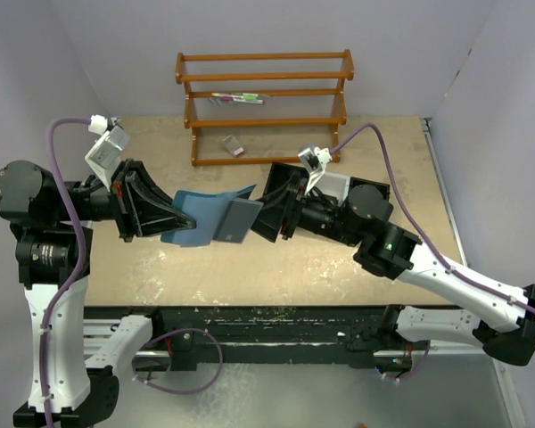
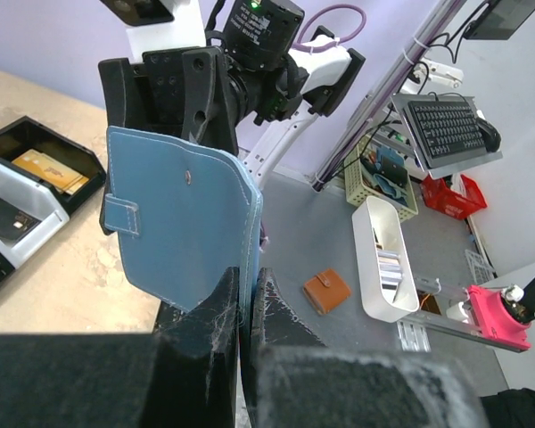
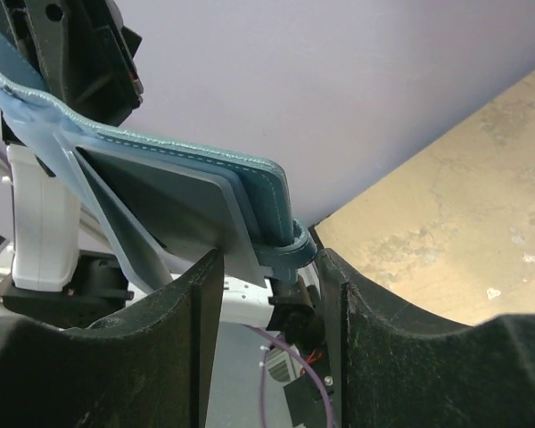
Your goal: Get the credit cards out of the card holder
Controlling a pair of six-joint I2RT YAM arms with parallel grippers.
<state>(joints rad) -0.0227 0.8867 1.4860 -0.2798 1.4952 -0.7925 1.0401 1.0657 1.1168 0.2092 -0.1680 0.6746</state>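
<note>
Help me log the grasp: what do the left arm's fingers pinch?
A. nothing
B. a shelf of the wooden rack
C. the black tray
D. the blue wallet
D: in the left wrist view the left fingers are shut on the lower edge of the wallet.

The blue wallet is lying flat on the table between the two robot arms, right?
Not quite. The blue wallet is between the two arms, but it isn't lying flat on the table. The left end effector pinches its edge and holds it up in the air. The left wrist view shows this.
</note>
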